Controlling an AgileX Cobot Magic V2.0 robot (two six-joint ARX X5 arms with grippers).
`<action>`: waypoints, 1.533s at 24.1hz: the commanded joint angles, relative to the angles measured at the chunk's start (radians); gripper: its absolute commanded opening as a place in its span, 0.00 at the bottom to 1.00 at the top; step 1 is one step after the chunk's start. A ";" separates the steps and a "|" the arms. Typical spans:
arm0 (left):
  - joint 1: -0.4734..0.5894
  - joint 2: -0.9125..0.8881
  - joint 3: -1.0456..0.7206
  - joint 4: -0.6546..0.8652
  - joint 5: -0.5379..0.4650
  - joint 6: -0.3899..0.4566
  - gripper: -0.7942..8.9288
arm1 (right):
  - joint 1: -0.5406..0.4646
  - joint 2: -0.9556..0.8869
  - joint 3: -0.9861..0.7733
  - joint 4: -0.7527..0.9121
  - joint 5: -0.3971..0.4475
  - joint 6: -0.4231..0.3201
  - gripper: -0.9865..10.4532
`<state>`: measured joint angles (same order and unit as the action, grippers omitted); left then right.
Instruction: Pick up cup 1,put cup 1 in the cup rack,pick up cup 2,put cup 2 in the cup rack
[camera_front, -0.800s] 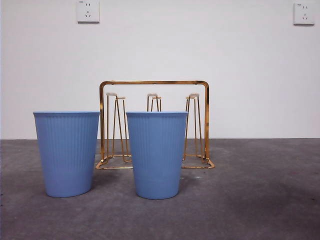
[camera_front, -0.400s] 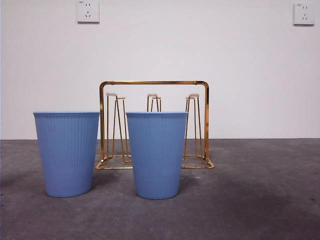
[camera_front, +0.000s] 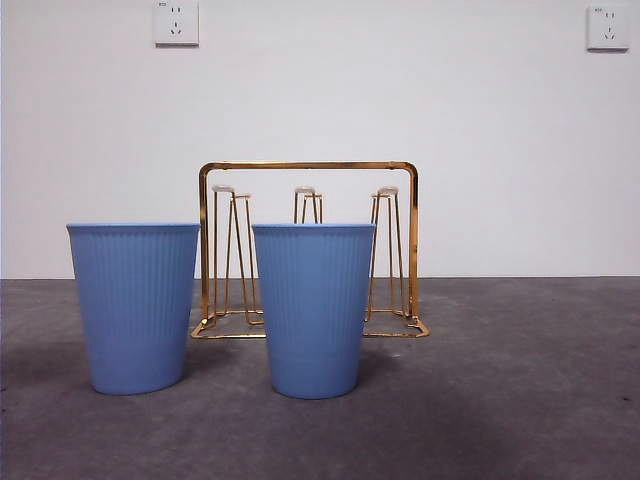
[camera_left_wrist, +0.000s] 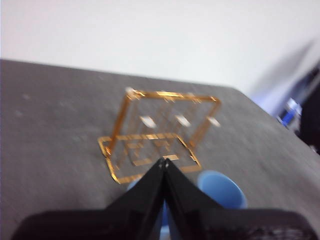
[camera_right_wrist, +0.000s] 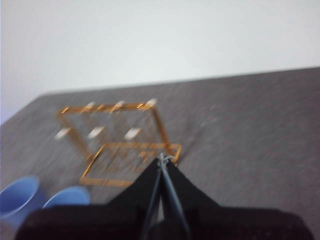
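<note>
1. While both arms hang above the table, you have the left gripper (camera_left_wrist: 164, 162) and right gripper (camera_right_wrist: 161, 159) with jaws pressed together, holding nothing.
2. Both blue cups stand upright, mouths up, in front of the cup rack (camera_front: 308, 250): the left cup (camera_front: 133, 305) and the middle cup (camera_front: 313, 308).
3. Your left gripper looks nearer the cups, which lie below it.

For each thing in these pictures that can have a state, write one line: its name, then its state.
Left cup: upright, mouth up, on the table, not held.
Middle cup: upright, mouth up, in front of the rack, not held.
Cup rack: standing, prongs bare.
Left gripper: shut, holds nothing.
Right gripper: shut, holds nothing.
</note>
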<state>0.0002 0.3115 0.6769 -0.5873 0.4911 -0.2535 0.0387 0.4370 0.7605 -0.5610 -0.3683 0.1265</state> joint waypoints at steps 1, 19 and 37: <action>0.003 0.048 0.084 -0.116 0.043 0.084 0.07 | 0.000 0.073 0.126 -0.129 -0.065 -0.093 0.08; -0.032 0.267 0.346 -0.407 0.179 0.224 0.15 | 0.002 0.292 0.421 -0.504 -0.179 -0.235 0.14; -0.099 0.378 0.356 -0.330 0.512 0.152 0.79 | 0.483 0.882 0.451 -0.268 0.012 -0.024 0.55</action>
<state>-0.0978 0.6880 1.0286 -0.9260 0.9966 -0.0982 0.5194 1.3098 1.2106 -0.8356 -0.3603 0.0834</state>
